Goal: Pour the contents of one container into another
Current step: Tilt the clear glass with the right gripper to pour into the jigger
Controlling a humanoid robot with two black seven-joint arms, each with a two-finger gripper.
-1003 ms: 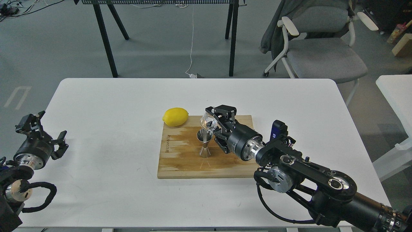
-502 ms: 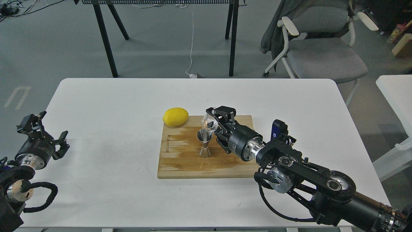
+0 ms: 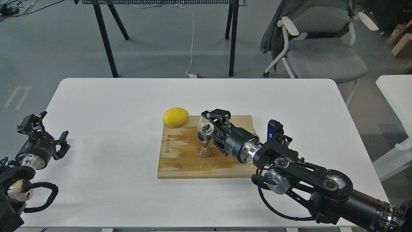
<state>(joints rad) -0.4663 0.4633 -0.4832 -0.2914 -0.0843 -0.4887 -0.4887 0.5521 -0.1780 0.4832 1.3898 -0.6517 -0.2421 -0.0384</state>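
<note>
Where the white surface (image 3: 96, 106) fills the middle of the head view, a grey chair (image 3: 317, 48) stands on the floor behind its far right corner, and black frame legs (image 3: 104, 38) stand behind its far left side. A second white surface (image 3: 397, 96) shows at the right edge.

On the main surface, slightly right of centre, lies a wooden cutting board (image 3: 180, 161). Its middle appears darker and wet-looking.

The right arm enters from the lower right corner and reaches across the board's right half. The right tool (image 3: 208, 126) is clamped on the glass cup (image 3: 205, 127), which is held tilted above the board, directly over the jigger (image 3: 204, 145). Whether the cup's rim touches the jigger's upper cone cannot be told. No liquid can be made out.

The left arm rests at the left edge, well apart from the board. The left tool (image 3: 43, 130) hangs over the surface's left margin with its fingers spread wide and nothing between them.

A yellow lemon (image 3: 175, 116) lies on the board's far left corner.

The jigger stands upright on the board near its centre, its narrow waist visible below the cup.
</note>
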